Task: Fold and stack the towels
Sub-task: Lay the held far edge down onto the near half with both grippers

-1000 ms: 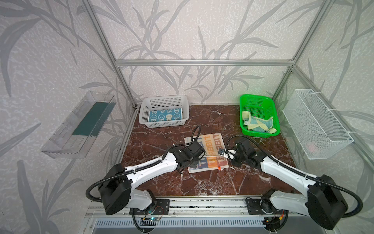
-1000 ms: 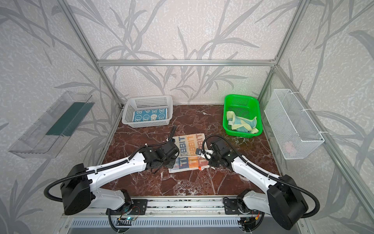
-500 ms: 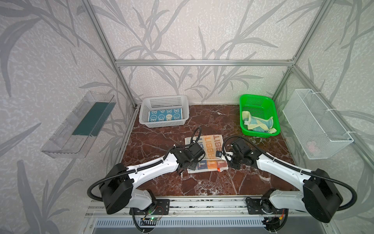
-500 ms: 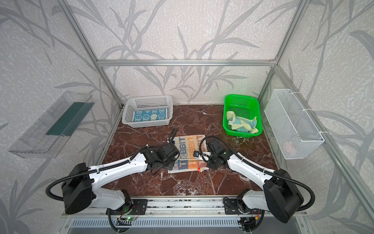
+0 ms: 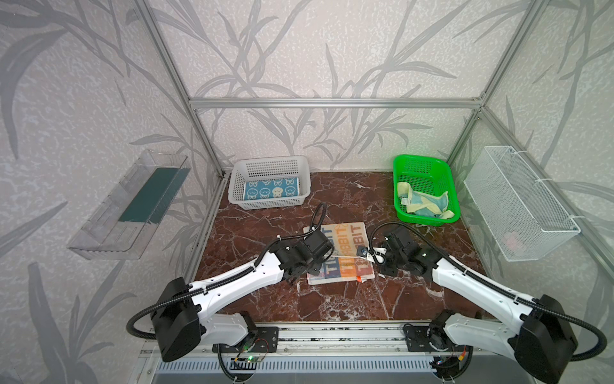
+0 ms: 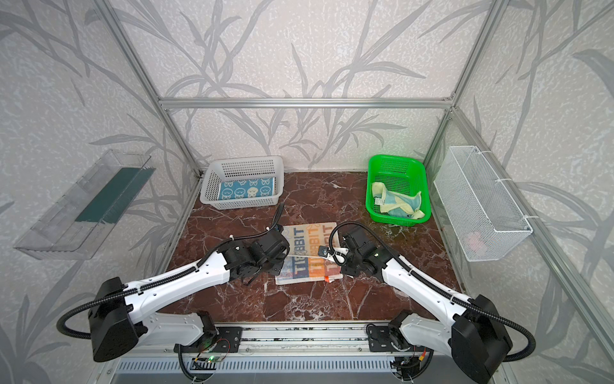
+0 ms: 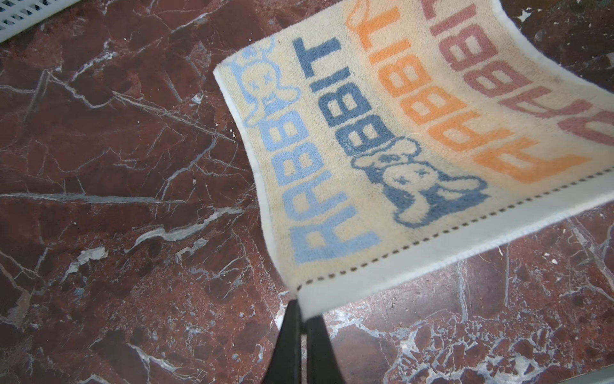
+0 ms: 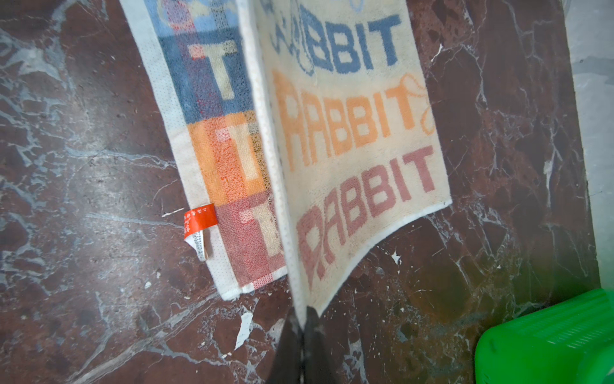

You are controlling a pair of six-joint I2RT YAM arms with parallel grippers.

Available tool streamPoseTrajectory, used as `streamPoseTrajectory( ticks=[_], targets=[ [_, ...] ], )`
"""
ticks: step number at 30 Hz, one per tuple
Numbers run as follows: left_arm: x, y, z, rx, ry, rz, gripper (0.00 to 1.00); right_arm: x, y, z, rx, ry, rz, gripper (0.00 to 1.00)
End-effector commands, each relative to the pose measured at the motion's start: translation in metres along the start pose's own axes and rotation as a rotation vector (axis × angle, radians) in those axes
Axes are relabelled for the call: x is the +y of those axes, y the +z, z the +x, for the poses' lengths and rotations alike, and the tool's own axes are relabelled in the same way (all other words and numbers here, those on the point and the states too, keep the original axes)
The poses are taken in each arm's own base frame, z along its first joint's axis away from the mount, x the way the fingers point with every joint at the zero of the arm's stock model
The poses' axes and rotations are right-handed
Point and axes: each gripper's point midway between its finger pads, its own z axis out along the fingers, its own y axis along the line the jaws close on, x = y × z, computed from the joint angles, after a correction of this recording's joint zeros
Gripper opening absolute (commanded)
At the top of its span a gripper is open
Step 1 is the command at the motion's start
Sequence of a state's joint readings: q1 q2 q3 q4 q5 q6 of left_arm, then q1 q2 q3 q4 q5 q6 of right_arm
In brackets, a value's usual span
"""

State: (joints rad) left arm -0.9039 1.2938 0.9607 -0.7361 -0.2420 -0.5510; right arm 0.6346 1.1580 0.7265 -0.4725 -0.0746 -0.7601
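Left hand (image 7: 301, 307) and right hand (image 8: 300, 320) each pinch a striped towel (image 5: 349, 234) corner — grips hidden under wrists in both top views.

RABBIT towel (image 7: 415, 139): terry cloth, matt looped pile, flat woven white hem. Its care tag (image 8: 199, 221) is shiny orange ribbon. Tabletop (image 5: 249, 226): red-brown marble look, white veins, polished, soft glare. White basket (image 5: 270, 168) and green basket (image 5: 422, 169): perforated moulded plastic, the green one glossier. Side basket (image 5: 525, 212): white-coated wire mesh. Wall tray (image 5: 99, 232): clear smooth plastic. Frame (image 5: 332, 102): satin aluminium extrusion. Wall covering (image 5: 332, 50): matt, rough-textured.
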Motion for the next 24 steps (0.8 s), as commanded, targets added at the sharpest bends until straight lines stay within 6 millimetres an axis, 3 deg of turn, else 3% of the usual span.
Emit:
streamPoseTrajectory(
  ticks=[1,8,19,24],
  targets=[
    [0.007,0.005,0.018,0.052,0.004,-0.029,0.0,0.012,0.002,0.002,0.016,0.004,-0.06,0.0],
    [-0.002,0.026,0.036,0.106,0.002,0.002,0.0,0.026,0.023,0.017,0.101,0.031,-0.138,0.0],
    [-0.012,0.049,0.057,0.177,0.033,0.035,0.0,0.038,0.039,0.027,0.175,0.032,-0.202,0.0],
    [-0.011,0.054,0.065,0.213,0.052,0.03,0.0,0.042,0.043,0.027,0.195,0.026,-0.228,0.07]
  ],
)
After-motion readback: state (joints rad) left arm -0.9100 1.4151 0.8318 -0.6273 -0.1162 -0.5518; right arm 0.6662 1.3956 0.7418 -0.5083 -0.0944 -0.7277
